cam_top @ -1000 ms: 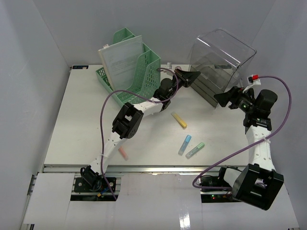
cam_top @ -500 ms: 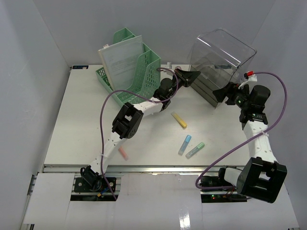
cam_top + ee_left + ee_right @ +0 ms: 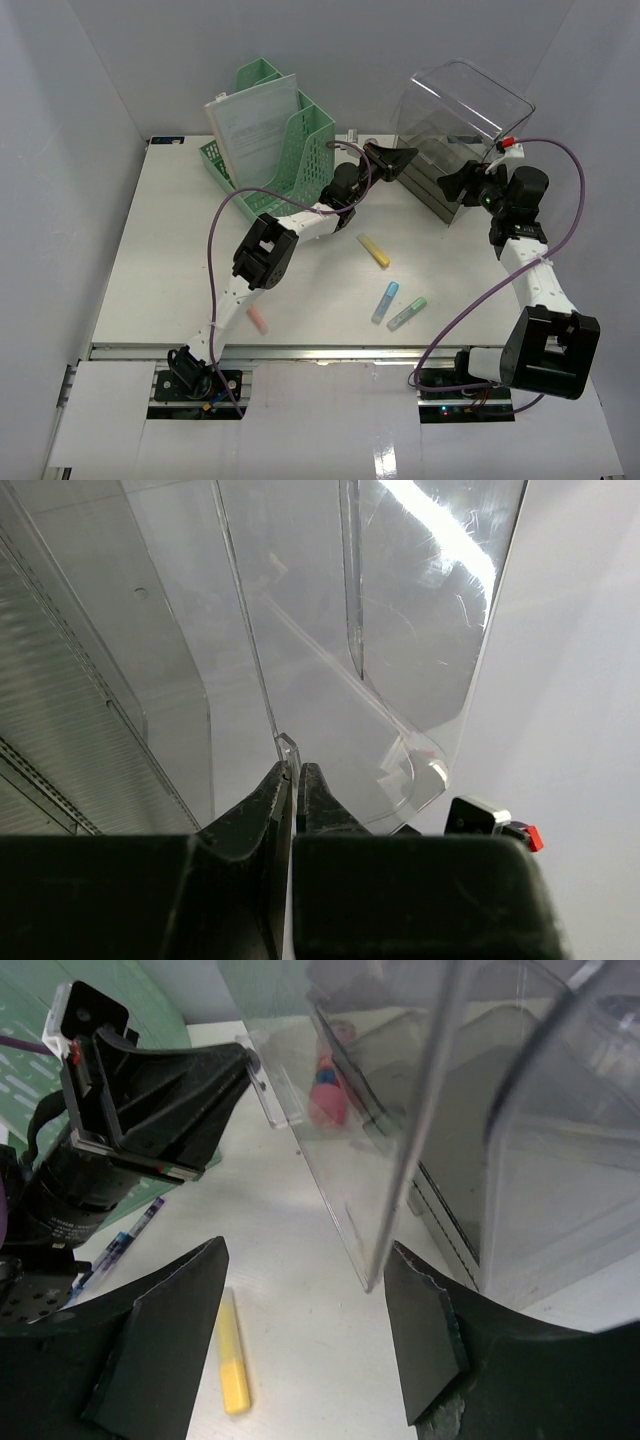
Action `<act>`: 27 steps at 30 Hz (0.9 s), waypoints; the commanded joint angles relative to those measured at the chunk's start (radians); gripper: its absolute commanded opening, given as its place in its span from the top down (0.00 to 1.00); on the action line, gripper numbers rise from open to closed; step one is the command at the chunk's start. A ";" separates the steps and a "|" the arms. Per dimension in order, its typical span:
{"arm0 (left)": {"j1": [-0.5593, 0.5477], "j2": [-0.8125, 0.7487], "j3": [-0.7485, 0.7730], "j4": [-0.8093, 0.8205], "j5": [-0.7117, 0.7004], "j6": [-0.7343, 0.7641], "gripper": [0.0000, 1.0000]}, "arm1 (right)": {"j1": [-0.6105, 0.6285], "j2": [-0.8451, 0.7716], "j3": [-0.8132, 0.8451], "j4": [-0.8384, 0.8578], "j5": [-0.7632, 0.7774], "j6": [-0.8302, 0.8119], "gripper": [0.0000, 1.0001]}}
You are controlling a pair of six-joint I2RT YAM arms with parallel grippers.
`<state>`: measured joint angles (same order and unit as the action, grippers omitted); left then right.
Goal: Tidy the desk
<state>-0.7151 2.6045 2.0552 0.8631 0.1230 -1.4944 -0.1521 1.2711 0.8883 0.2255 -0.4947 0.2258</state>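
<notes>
Looking down from the top cam, the white table (image 3: 170,250) fills most of the view, from the front rail by the arm bases to the back wall. The left claw (image 3: 405,157) is out at the back right, fingers squeezed together on a little tab (image 3: 288,744) sticking off the clear plastic bin (image 3: 465,105). The right claw (image 3: 305,1260) is spread wide and holding nothing, with a corner of the bin's clear panel showing between its fingers on the wrist cam. A green file rack (image 3: 270,140) with papers stands at the back left. 4 markers lie loose: yellow (image 3: 374,250), blue (image 3: 385,301) and green (image 3: 407,313) side by side, and pink (image 3: 257,320) near the rail. There's something pinkish (image 3: 328,1095) behind the plastic, can't tell what.
</notes>
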 commanded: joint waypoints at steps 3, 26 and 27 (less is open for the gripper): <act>0.026 -0.142 0.010 0.090 0.000 0.010 1.00 | 0.022 -0.008 0.019 0.182 0.048 -0.030 0.48; 0.025 -0.423 -0.538 -0.001 0.109 0.214 0.22 | 0.013 -0.147 -0.083 0.265 0.100 -0.010 0.92; 0.025 -0.423 -0.548 -0.013 0.118 0.233 0.22 | 0.009 -0.156 -0.089 0.265 0.102 -0.010 0.92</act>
<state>-0.6925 2.2414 1.5668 0.8913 0.1800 -1.3641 -0.1238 1.1951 0.8013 0.3626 -0.4477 0.2330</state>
